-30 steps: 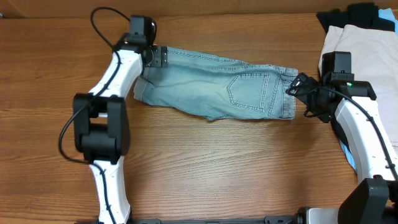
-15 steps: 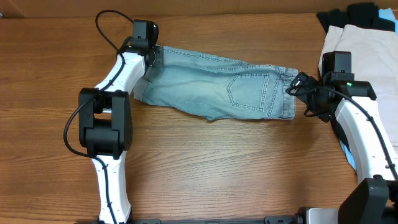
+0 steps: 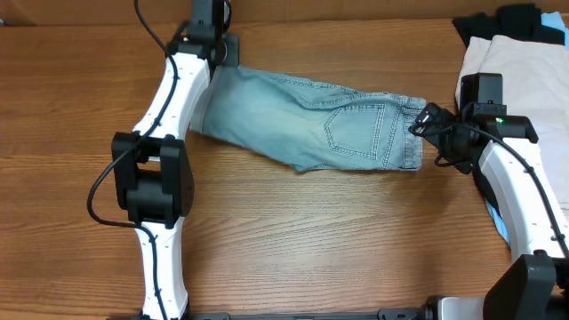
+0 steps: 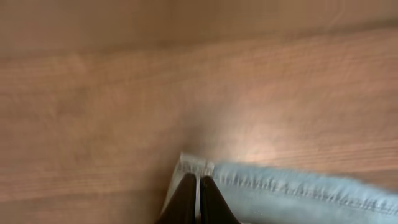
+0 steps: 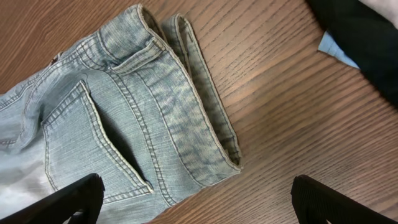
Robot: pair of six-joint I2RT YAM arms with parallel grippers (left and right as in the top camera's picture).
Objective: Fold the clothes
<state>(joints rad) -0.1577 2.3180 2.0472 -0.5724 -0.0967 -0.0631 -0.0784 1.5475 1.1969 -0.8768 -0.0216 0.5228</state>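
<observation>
Faded denim shorts (image 3: 320,124) lie stretched out, stitched back pocket facing up.

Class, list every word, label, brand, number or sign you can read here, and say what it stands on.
None can be read.
The denim shorts show only stitching, no legible tag or brand.
The right arm bears a small green light but no lettering.
The table and the beige garment are unmarked.
The left wrist view is too blurred to tell.
</observation>
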